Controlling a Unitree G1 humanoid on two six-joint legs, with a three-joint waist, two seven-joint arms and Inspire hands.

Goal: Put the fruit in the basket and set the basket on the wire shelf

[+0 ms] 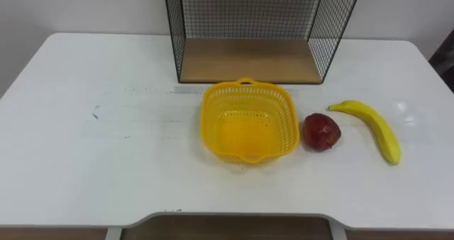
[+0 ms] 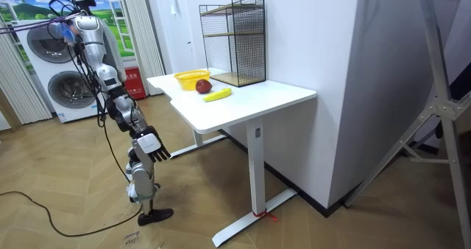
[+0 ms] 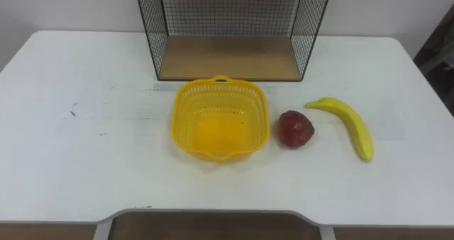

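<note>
The basket (image 1: 248, 123) is seen empty on the table (image 1: 106, 162), before the wire shelf (image 1: 248, 62), with the apple (image 1: 321, 131) and banana (image 1: 372, 130) just right of it. The right hand (image 2: 154, 146) is held low, fingers loosely spread, empty. The apple could be rolled off, or the light basket shoved, by a careless reach.

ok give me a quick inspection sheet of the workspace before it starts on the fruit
surface: white table, few faint dark marks on its left part
job's things: yellow basket empty, upright, before the wire shelf; red apple close on its right; banana further right, apart
clutter: nothing seen
robot hands: right robot hand open, hanging low beside the body, off the table
cables: nothing seen on the table
surroundings: white wall behind the shelf, washing machines, wood floor
</note>
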